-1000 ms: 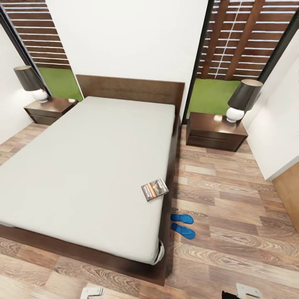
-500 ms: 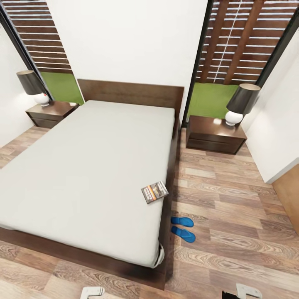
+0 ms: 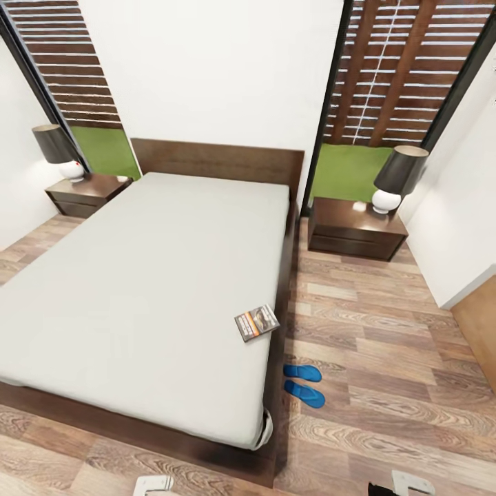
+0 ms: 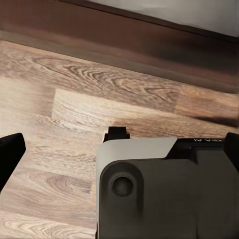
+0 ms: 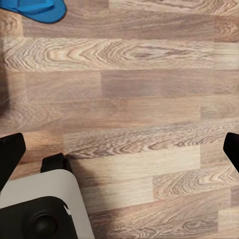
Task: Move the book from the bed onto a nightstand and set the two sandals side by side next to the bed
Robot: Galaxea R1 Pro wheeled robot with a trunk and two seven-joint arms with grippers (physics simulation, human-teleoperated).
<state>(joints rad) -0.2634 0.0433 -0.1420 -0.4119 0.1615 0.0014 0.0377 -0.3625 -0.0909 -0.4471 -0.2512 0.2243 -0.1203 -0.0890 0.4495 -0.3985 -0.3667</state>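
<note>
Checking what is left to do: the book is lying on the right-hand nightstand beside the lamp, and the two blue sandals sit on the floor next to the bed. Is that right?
Not quite. The book lies on the bed, near the mattress edge, not on the nightstand, which carries the lamp. The head view shows this. The two blue sandals do sit on the floor next to the bed.

Bright even render light; soft shadow beside bed (image 3: 158, 289); wide-angle bend at edges; wrist views slightly soft.

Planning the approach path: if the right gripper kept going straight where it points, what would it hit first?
Most likely the bare wooden floor; nothing stands between the spread fingertips. A blue sandal lies off that line.
</note>
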